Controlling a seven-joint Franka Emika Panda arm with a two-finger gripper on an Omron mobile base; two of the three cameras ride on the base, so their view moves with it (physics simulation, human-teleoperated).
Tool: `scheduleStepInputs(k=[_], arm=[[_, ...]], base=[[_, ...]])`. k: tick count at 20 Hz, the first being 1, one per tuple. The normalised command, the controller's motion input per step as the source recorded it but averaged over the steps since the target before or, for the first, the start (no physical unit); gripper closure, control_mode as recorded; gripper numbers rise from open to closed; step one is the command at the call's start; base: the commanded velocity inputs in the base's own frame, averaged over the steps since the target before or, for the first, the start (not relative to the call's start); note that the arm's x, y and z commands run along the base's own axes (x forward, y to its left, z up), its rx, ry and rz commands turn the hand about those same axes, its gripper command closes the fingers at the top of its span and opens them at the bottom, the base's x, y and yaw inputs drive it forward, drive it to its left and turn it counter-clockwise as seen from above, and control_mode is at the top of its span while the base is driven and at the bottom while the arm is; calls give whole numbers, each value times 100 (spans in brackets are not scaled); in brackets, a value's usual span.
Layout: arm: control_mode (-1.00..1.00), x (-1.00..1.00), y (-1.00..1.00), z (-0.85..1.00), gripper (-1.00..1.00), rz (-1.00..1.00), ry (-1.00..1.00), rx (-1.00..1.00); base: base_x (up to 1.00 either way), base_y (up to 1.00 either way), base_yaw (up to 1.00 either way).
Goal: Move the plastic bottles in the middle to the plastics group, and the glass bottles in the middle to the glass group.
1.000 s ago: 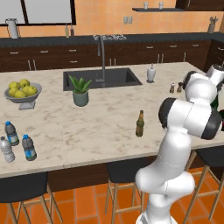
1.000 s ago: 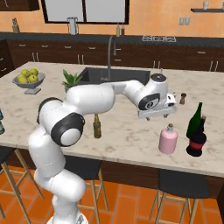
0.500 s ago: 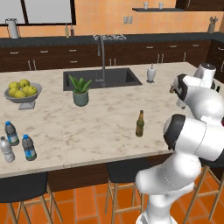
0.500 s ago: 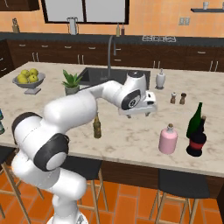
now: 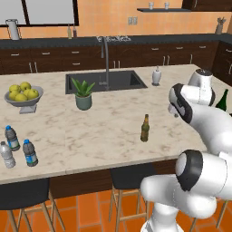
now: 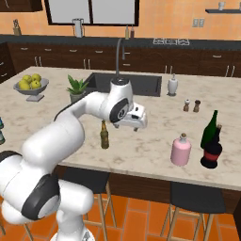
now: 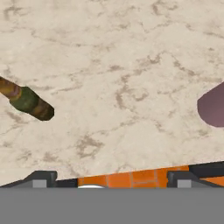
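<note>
The amber-brown beer bottle (image 5: 145, 128) stands upright on the marble bench (image 5: 104, 131), long axis straight up and neck at the top, out in the middle toward the front edge. From the camera on the hand it (image 7: 27, 101) shows as a slanted brown-and-green shape at the left.

The pink bottle (image 6: 180, 149) is upright too, stopper up, near the front edge at the right, just beside the tall green wine bottle (image 6: 209, 129) and a dark vessel (image 6: 212, 149). Three small water bottles (image 5: 18, 147) stand together at the far left end.

The arm bends out over the bench with the claw (image 6: 136, 123) hanging above it, right of the beer bottle and apart from it, pointing down and a little toward the sink. It has hold of nothing; its fingertips (image 7: 41, 179) sit wide apart.
</note>
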Motion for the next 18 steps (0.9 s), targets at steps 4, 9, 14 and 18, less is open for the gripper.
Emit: scheduleStepInputs(k=[4, 9, 14, 18], arm=[[-100, -24, 78, 0, -100, -22, 5, 18], [-100, 11, 80, 11, -100, -4, -5, 0], [-100, 34, 53, 13, -100, 0, 1, 0], [-100, 59, 15, -5, -100, 0, 2, 0]], base=[[0, 0, 0], [0, 0, 0], [0, 0, 0], [0, 0, 0]])
